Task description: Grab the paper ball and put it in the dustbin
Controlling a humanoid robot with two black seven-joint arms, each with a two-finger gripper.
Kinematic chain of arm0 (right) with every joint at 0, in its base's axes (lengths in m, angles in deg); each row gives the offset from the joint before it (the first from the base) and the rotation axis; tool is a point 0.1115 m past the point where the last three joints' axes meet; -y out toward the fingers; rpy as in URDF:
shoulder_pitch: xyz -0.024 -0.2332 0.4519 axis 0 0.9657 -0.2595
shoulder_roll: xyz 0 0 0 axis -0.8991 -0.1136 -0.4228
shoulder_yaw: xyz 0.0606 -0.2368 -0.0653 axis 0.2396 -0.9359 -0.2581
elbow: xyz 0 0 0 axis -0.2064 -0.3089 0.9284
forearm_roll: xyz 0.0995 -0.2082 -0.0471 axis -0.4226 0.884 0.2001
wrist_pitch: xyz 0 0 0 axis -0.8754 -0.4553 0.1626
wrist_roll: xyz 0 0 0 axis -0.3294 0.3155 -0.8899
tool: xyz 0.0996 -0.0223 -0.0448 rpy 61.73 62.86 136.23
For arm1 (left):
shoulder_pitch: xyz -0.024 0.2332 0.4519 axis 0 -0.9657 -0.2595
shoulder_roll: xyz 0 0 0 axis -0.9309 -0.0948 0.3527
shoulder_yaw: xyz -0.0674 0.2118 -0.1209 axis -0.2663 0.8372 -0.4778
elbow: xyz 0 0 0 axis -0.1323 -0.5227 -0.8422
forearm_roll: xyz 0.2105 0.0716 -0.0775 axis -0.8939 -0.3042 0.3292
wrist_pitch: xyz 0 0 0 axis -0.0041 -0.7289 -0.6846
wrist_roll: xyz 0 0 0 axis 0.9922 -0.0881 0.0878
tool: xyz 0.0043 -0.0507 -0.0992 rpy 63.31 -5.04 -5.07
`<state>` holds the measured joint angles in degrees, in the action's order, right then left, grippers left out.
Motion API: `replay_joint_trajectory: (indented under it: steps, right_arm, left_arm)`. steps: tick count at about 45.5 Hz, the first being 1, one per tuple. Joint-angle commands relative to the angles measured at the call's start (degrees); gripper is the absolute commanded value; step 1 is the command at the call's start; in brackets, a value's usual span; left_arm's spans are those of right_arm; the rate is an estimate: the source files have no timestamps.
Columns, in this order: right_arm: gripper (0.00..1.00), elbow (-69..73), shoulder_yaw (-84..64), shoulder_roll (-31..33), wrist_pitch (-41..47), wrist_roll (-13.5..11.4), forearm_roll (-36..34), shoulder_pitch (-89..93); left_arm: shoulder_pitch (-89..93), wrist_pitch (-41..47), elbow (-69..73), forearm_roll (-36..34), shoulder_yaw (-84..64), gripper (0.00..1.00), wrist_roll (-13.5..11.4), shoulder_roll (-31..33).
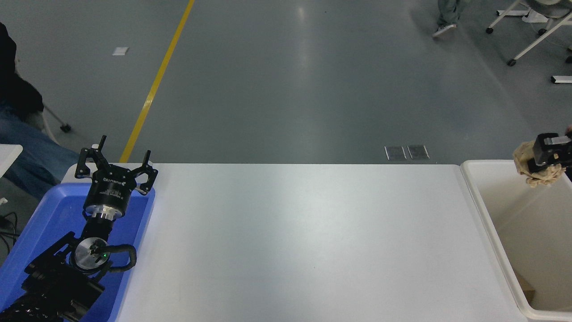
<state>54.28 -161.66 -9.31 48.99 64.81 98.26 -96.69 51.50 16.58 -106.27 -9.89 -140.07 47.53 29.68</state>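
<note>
The tan paper ball (525,162) hangs in my right gripper (538,162), which is shut on it at the picture's right edge. It is held above the far end of the cream-white dustbin (485,210), inside its rim line and clear of the walls. Most of the right arm is cut off by the frame edge. My left gripper (117,160) is open and empty, parked over the blue tray at the lower left.
A shallow blue tray (49,210) lies at the table's left end under the left arm. A seated person's leg (31,156) is at the far left. A brown scrap (526,290) lies at the dustbin's bottom.
</note>
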Motion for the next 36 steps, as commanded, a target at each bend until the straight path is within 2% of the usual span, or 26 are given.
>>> replay_joint_trajectory:
  steps: [1,6,9,16,21,27,30,36]
  right_arm:
    - [0.00,-24.2,15.3,7.8,-5.2,1.0,1.2,29.5]
    - [0.00,-33.8,30.4,7.1,-7.2,0.3,0.5,47.6]
    - [0.00,-38.3,40.2,4.5,-8.3,-0.5,0.4,57.7]
    - [0.00,-50.1,57.1,-4.7,-10.9,-5.3,0.2,73.2]
    - [0.00,-53.4,62.3,-10.1,-12.0,-9.0,-0.2,78.0]
    - [0.00,-52.7,66.2,-13.7,-14.7,-13.8,-5.5,81.0]
    - [0.00,-52.5,66.5,-15.1,-15.6,-14.8,-6.1,82.1]
    - [0.00,-52.0,66.8,-15.3,-16.6,-14.8,-6.3,82.4]
  left_arm:
    - [0.0,0.0,0.0,0.0,0.0,1.00,0.0,0.0]
    - [0.0,0.0,0.1,0.0,0.0,1.00,-0.1,0.0]
    - [0.0,0.0,0.1,0.0,0.0,1.00,-0.1,0.0]
    - [0.0,0.1,0.1,0.0,-0.1,1.00,-0.1,0.0]
    - [0.0,0.1,0.1,0.0,-0.1,1.00,-0.1,0.0]
    - [0.0,0.2,0.1,0.0,-0.2,1.00,-0.2,0.0]
    - [0.0,0.2,0.1,0.0,-0.1,1.00,-0.1,0.0]
    - [0.0,0.2,0.1,0.0,-0.1,1.00,-0.2,0.0]
